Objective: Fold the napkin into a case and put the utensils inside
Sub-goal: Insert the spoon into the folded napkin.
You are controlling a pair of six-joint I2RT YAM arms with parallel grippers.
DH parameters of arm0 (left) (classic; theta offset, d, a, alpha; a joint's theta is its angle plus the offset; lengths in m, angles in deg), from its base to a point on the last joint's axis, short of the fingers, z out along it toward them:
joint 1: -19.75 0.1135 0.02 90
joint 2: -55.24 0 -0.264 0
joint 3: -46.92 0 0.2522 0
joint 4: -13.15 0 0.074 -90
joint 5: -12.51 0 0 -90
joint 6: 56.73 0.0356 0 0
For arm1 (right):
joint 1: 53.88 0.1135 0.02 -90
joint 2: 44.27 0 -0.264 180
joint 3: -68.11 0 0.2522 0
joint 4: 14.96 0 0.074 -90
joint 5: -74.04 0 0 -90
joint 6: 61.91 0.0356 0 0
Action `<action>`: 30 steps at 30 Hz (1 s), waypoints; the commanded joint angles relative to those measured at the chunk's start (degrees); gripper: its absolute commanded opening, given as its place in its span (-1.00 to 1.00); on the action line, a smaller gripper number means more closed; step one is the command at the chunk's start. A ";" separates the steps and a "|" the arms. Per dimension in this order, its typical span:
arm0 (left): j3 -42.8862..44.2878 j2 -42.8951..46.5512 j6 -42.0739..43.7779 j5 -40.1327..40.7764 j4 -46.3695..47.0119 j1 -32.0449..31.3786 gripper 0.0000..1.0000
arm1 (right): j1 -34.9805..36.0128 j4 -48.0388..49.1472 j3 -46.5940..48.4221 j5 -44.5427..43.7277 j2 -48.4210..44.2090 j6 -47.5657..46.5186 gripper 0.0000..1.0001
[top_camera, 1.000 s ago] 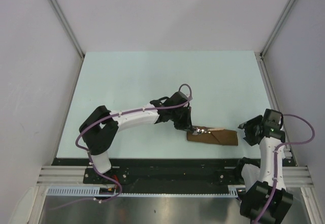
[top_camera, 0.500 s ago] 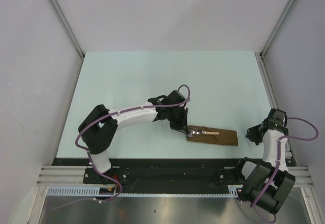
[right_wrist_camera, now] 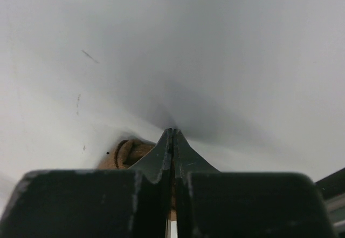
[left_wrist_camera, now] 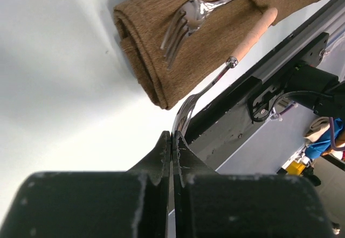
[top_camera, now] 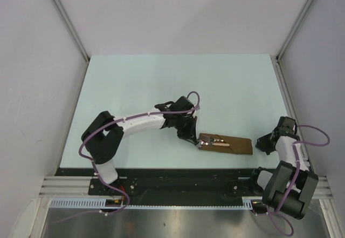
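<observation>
Left gripper [left_wrist_camera: 171, 141] is clenched, its tips pinching the bowl of the spoon [left_wrist_camera: 245, 41]. The case [top_camera: 234, 146] lies near the near edge of the bench [top_camera: 161, 76], right of centre. The fork [left_wrist_camera: 186, 25] has its handle tucked under a fold, tines showing. Right gripper [top_camera: 264, 142], clenched on nothing, sits beside the case's right end.

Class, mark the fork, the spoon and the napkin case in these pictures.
fork [left_wrist_camera: 182, 26], left wrist view, on its tines.
spoon [left_wrist_camera: 253, 35], left wrist view, on its tan handle.
napkin case [left_wrist_camera: 143, 33], left wrist view, on its folded end.
</observation>
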 commanded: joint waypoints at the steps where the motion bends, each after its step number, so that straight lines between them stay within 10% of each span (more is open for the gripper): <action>1: -1.19 2.68 1.58 -1.43 -0.61 0.97 -1.00 | 1.48 3.43 -1.10 -1.28 0.27 1.80 -1.00; 30: 6.19 -6.80 -0.79 -4.42 1.06 0.80 -1.00 | 5.26 7.83 -4.70 0.30 3.87 3.82 -1.00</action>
